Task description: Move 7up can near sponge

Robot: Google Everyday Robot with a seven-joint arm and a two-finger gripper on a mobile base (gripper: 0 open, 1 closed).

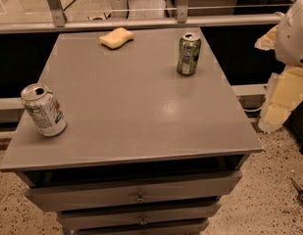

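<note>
The 7up can (43,110), silver-white with green print and an open silver top, stands slightly tilted near the front left corner of the grey cabinet top (136,106). The pale yellow sponge (116,37) lies flat near the far edge, left of centre, well away from the can. My open gripper is in view below a white rounded part of my arm (294,33) at the right edge, beyond the cabinet and away from both things.
A darker green can (189,54) stands upright at the back right of the top. Drawers (136,195) face the front. A metal rail (141,22) and glass run behind. The yellow fingers of my gripper are in the air to the right.
</note>
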